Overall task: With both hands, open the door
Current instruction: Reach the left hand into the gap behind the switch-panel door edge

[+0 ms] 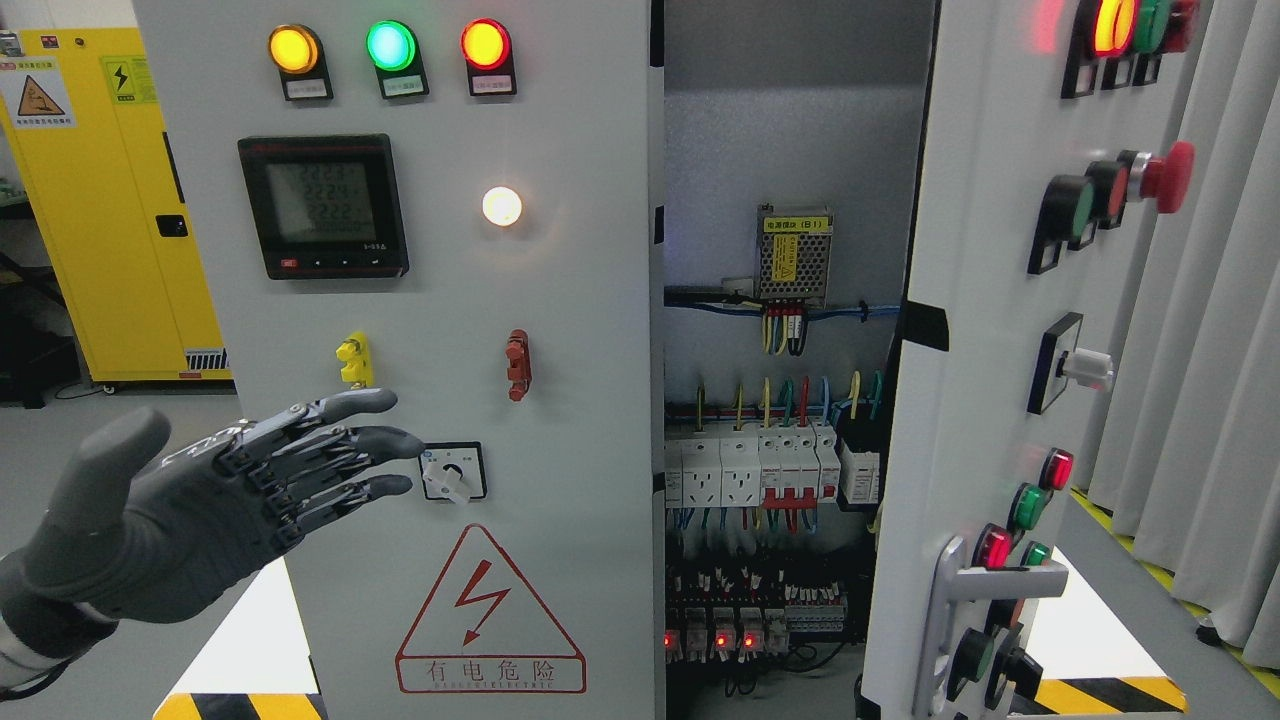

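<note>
while the left hand (230, 490) enters from the lower left with fingers (370, 440) spread and extended, gripping nothing, its fingertips lie in front of the closed left door (560, 400) of the grey electrical cabinet. just beyond the fingertips is a rotary selector switch (452, 472); above them, a yellow clip (353, 360) and, further right, a red clip (517, 365). higher up are a digital meter (323, 206) and three lit indicator lamps (390, 46). below the switch sits a red warning triangle (489, 612). far to the hand's right, the right door (985, 300) stands swung open, exposing wiring and breakers (770, 465).
</note>
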Controlling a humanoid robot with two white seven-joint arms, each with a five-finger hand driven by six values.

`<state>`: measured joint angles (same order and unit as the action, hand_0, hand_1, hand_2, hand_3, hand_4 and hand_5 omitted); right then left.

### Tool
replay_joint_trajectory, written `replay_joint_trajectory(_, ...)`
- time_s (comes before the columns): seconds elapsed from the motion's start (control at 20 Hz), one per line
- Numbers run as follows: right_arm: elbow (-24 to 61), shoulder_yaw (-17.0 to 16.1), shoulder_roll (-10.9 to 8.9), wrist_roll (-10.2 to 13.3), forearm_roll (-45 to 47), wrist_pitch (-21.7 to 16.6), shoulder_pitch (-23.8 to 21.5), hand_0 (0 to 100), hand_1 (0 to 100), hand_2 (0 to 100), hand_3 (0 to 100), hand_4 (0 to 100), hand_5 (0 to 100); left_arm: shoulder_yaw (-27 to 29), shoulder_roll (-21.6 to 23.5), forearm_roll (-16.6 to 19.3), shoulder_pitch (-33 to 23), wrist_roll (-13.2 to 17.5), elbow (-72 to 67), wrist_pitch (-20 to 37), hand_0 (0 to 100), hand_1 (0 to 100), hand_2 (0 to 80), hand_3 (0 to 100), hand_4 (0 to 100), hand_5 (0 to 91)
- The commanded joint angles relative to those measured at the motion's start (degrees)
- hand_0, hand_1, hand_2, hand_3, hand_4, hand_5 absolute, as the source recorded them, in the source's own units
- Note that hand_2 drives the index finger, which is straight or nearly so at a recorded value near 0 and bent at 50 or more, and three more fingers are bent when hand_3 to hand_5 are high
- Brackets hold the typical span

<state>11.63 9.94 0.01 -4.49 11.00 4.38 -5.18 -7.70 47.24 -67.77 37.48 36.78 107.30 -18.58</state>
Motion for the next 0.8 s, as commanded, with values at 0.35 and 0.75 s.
replay_joint_trajectory(0.35, 0.0, 0.0, 1.14, 0.0, 0.0, 0.0, 0.0, 22, 6, 0, 0, 0, 0, -33.6, -8.1, -9.0, 24.5, -5.9, -10.3, -0.2, 5, 8, 6.8, 32, 11, 0.0)
replay_joint_trajectory(0.75, 0.0, 0.0, 1.23, -0.1, 0.1, 0.0, 0.0, 22, 6, 0, 0, 0, 0, -37.6, -13.5, -9.4, 28.5, -6.5, -13.3, -0.7, 5, 6, 6.9, 32, 11, 0.0)
